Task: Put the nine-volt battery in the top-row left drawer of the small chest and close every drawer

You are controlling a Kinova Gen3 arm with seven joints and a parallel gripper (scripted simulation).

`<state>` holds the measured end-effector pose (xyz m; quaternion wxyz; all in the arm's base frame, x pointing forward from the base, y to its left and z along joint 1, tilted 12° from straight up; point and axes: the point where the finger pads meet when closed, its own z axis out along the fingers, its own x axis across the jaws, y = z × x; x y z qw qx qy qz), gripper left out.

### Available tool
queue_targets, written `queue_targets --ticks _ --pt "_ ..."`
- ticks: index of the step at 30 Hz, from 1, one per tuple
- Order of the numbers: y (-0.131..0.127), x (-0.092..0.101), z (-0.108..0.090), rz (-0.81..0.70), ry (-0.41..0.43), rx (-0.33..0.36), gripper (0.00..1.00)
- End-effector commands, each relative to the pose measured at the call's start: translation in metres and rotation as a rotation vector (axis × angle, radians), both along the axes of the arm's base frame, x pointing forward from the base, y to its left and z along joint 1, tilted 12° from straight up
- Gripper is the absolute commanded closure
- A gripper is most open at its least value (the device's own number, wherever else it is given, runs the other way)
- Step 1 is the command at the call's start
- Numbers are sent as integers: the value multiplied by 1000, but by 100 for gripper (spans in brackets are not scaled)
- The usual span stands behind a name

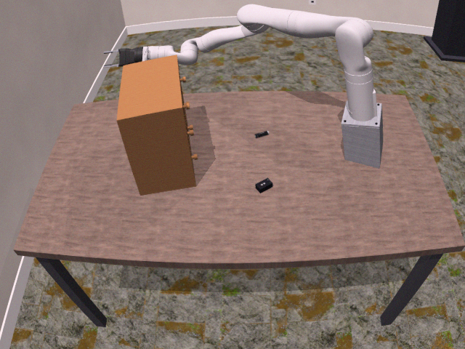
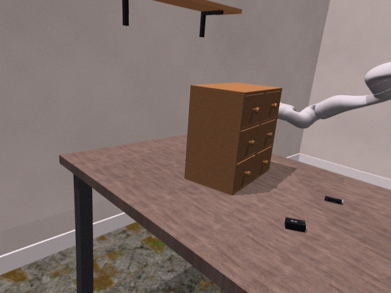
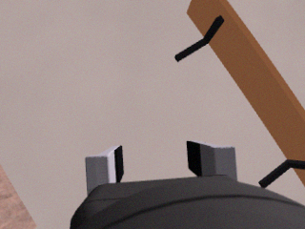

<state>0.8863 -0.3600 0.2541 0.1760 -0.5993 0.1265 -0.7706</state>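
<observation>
The nine-volt battery (image 1: 264,185) (image 2: 295,224) is a small black block lying on the table (image 1: 112,225) (image 2: 142,176), in front of the chest and well apart from it. The small wooden chest (image 1: 150,123) (image 2: 217,132) stands upright with all its drawers pushed in. Its top-row left drawer has its knob (image 1: 186,105) (image 2: 255,109) on the near side. My gripper (image 1: 107,59) (image 3: 155,156) is open and empty. It hangs behind the far side of the chest at top height and points at the wall. In the exterior view the chest hides it.
A black cylindrical battery (image 1: 261,134) (image 2: 333,199) lies on the table farther back, between the chest and the arm's base (image 1: 362,139). A wall shelf (image 2: 201,4) (image 3: 253,72) on black brackets hangs above, ahead of the gripper.
</observation>
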Motion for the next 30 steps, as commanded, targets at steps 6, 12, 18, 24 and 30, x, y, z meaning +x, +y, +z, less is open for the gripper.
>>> queue_targets --ticks 6,12,18,24,30 --pt "0 0 3 0 -3 -1 0" --pt "0 0 3 0 -3 -1 0" --pt "0 0 3 0 -3 -1 0" --pt "6 0 9 12 -7 -9 0" --pt "34 1 39 68 -22 -46 0"
